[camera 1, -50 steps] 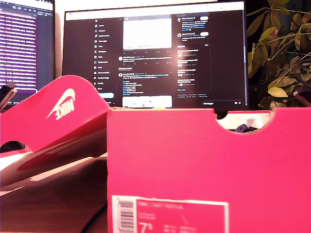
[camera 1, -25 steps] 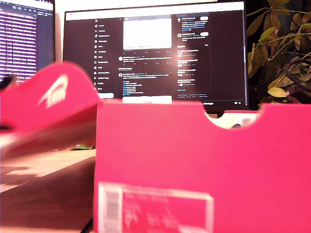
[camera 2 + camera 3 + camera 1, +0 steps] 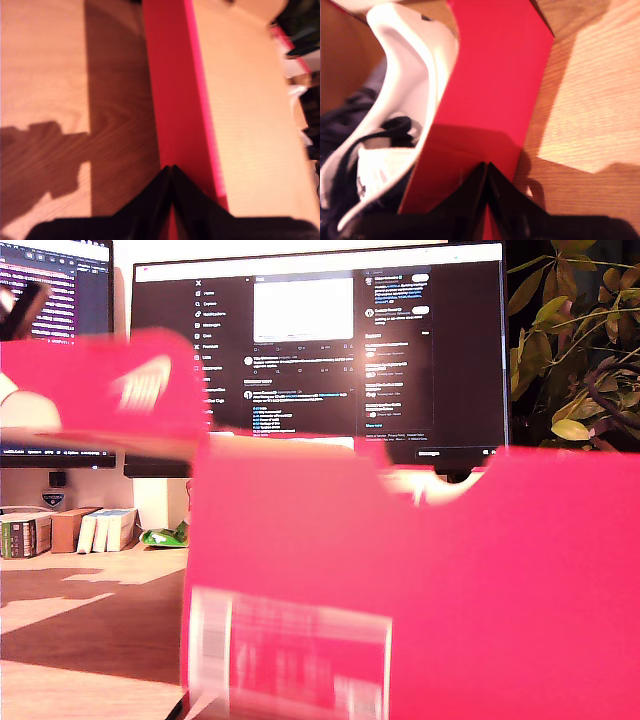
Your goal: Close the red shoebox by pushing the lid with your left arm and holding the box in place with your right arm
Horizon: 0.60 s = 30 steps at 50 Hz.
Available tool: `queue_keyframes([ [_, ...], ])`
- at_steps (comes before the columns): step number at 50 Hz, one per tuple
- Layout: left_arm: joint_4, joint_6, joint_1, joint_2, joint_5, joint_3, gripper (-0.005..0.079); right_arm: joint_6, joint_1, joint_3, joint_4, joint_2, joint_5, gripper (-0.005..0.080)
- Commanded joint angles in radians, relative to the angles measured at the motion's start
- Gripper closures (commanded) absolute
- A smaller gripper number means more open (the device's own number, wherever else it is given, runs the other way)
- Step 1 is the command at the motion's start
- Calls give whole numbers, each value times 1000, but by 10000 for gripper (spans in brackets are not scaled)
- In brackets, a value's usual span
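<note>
The red shoebox (image 3: 450, 590) fills the exterior view's right and middle, blurred by motion, with a white label low on its front. Its red lid (image 3: 110, 390), marked with a white swoosh, is raised at the exterior view's left. My first gripper (image 3: 170, 169) is shut, its tips against the lid's red rim (image 3: 175, 100), beside the tan inner face (image 3: 250, 125). A dark arm part (image 3: 20, 305) shows above the lid. My second gripper (image 3: 486, 166) is shut, its tips against the box's red wall (image 3: 490, 75). A white and dark shoe (image 3: 405, 75) lies inside.
The box rests on a wooden table (image 3: 90, 610). Behind it stand a large dark monitor (image 3: 320, 350) and a second screen (image 3: 60, 300). A leafy plant (image 3: 580, 360) is at the exterior view's right. Small books (image 3: 60, 530) and a green item (image 3: 165, 535) sit under the lid.
The lid has swung upward from a low tilt to well above the table. The box has slid toward the exterior view's left and is now blurred.
</note>
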State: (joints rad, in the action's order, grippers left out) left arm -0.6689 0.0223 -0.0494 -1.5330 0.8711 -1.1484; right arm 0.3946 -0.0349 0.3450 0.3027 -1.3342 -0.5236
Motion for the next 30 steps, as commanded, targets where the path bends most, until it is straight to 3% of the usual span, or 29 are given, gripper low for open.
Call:
queue_keyframes([
  [1,-20,-4,74,42,53,-2,762,1,-50,12,7,-5,-43,764],
  [19,6,53,131,134,117,-5,762,1,-53,12,7,-5,-44,764],
  [30,87,127,218,142,116,-5,762,0,-77,12,8,-5,-43,764],
])
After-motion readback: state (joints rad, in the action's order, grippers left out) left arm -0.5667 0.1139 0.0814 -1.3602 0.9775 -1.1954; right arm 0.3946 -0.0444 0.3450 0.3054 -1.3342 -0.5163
